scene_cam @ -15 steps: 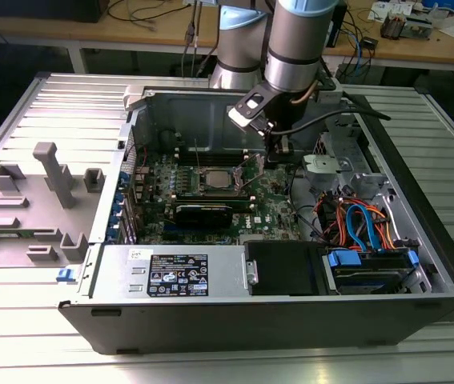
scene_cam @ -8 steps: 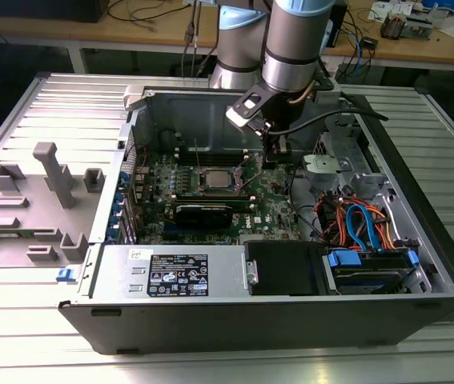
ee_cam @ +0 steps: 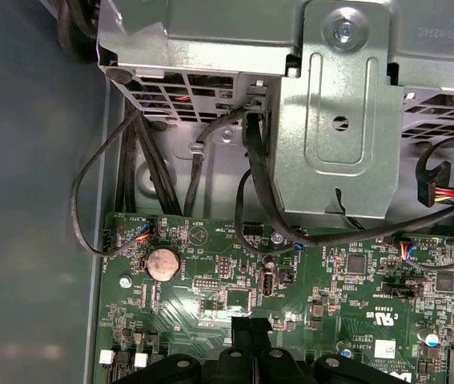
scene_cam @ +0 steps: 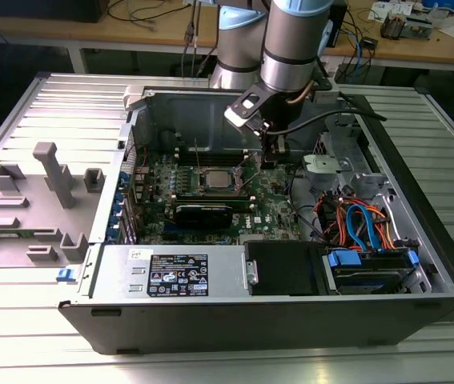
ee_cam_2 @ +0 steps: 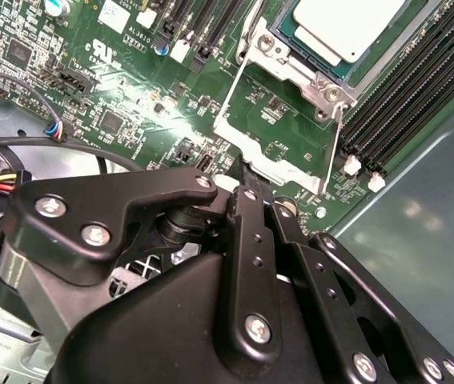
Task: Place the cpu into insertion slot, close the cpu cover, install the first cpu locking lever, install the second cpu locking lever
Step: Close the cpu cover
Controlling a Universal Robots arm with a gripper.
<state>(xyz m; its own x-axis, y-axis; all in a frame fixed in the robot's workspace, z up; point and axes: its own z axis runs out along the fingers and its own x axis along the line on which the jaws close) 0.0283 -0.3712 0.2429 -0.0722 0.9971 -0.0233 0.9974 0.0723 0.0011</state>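
One open computer case (scene_cam: 251,324) lies on the ribbed metal counter (scene_cam: 210,370), and its green board (scene_cam: 275,218) faces up. On the board, the cpu (ee_cam_2: 355,24) sits in the insertion slot (scene_cam: 202,188) with its silver top showing. The cpu cover (ee_cam_2: 252,150) is swung open off the slot toward the gripper (ee_cam_2: 251,178), and the board is visible through its window. The arm (scene_cam: 291,40) comes down from the far side. It holds the gripper low, just to the exterior view's right of the slot, with the tip at the cover's free edge. The jaws look pressed together. Black cables (ee_cam: 259,184) and a metal drive cage (ee_cam: 339,112) crowd that side. Grey plastic fixtures (scene_cam: 50,172) rest on the counter at the exterior view's left.
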